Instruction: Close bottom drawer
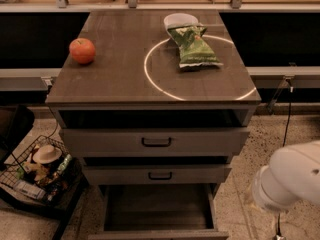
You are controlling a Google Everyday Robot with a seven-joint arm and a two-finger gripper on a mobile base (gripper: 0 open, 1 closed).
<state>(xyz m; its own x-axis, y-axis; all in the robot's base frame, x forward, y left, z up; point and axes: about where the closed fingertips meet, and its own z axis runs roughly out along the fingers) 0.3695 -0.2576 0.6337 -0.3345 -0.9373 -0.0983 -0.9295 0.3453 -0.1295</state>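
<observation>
Pincer [255, 198] and white arm [295, 176] are seen low at the right edge of the view, out past the right side of the cabinet and apart from it; whether the pincer is open or closed cannot be told, and nothing is seen to be held by it. The bottom drawer [157, 209] is found at the foot of the cabinet, pulled well out toward the camera, so that its dark wood-toned inside is laid bare and its front is cut off by the lower edge of the view. No contact with that drawer is shown. The task is therefore judged to be at its start: nothing of the closing is done, and the whole push inward is left. It is judged that the pincer must first be brought across to the drawer's front, and that the front must then be pressed straight back until it sits flush below the middle drawer [157, 175]. Above that, the top drawer [156, 142] is seen with a dark gap over it. On the surface [115, 79] an apple [82, 50], a green chip bag [195, 46] and a white bowl [180, 20] are set, none of them concerned in the task.
</observation>
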